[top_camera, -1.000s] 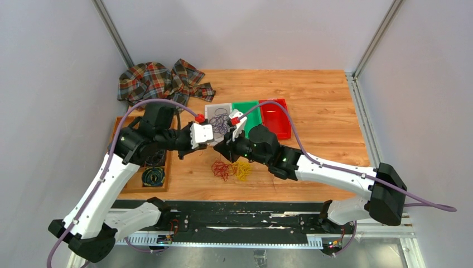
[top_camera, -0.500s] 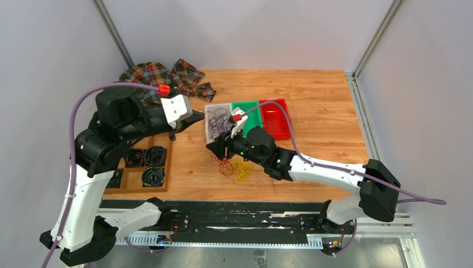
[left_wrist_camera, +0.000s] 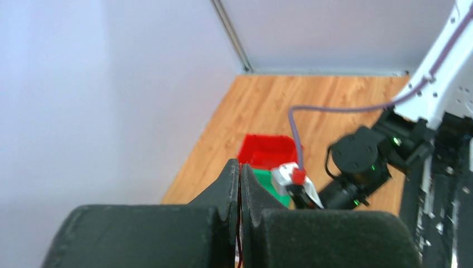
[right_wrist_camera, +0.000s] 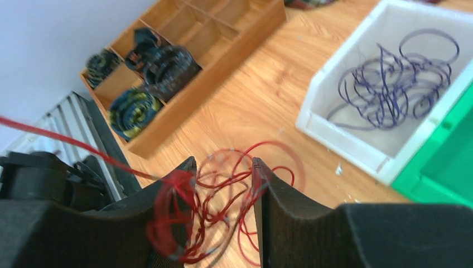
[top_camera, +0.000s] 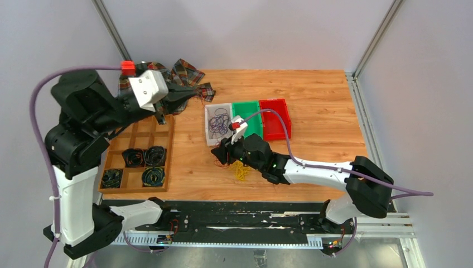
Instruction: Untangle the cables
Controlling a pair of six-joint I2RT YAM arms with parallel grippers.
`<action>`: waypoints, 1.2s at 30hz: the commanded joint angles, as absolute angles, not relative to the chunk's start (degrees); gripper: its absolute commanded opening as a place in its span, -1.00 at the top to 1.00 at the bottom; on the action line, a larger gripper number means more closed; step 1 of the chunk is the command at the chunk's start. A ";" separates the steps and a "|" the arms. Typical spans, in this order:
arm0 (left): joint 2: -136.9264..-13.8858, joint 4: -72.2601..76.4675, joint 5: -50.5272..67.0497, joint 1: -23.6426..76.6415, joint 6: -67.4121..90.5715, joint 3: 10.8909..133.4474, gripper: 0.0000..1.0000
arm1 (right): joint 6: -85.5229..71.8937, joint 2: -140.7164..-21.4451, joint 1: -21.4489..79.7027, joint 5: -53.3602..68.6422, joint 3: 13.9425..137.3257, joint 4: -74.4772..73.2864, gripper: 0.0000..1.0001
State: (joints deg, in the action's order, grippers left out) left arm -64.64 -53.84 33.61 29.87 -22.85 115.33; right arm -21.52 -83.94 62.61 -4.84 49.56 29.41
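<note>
The red cables [top_camera: 224, 162] lie as a loose tangle on the table, with the yellow cables [top_camera: 241, 171] beside them. The purple cables [top_camera: 218, 119] lie in a white bin. My right gripper [top_camera: 218, 153] is low at the red tangle. In the right wrist view it [right_wrist_camera: 224, 167] is open, with red loops [right_wrist_camera: 234, 192] between and over its fingers. One red strand [right_wrist_camera: 72, 144] runs taut to the left. My left gripper [top_camera: 189, 96] is raised high at the back left. It [left_wrist_camera: 240, 165] is shut on a thin red cable [left_wrist_camera: 240, 247].
A white bin [top_camera: 208, 129], a green bin [top_camera: 249, 117] and a red bin [top_camera: 275, 118] stand in a row at mid-table. A wooden tray [top_camera: 163, 146] with dark coiled cords lies on the left. A plaid cloth [top_camera: 187, 71] lies at the back left.
My left arm has lifted and swung back to the left, away from the pile, drawing a red strand with it. My right gripper has moved slightly down onto the red tangle.
</note>
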 commanded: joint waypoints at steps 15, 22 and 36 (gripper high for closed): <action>-67.11 -33.40 15.73 30.24 -21.94 129.82 0.99 | -27.29 -80.51 62.25 -15.27 29.75 29.99 0.44; -66.73 -29.97 12.39 30.23 -23.71 128.55 0.99 | -27.32 -74.69 62.20 -17.33 25.25 26.75 0.55; -61.39 -33.69 22.20 30.24 -21.84 112.32 0.99 | -14.89 -60.77 62.25 -0.34 43.14 17.69 -0.51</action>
State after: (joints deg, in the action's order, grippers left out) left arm -62.04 -34.20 20.05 29.87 -22.44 112.38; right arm -19.31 -60.05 62.61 -5.80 38.89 20.69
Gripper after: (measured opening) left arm 0.014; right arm 0.751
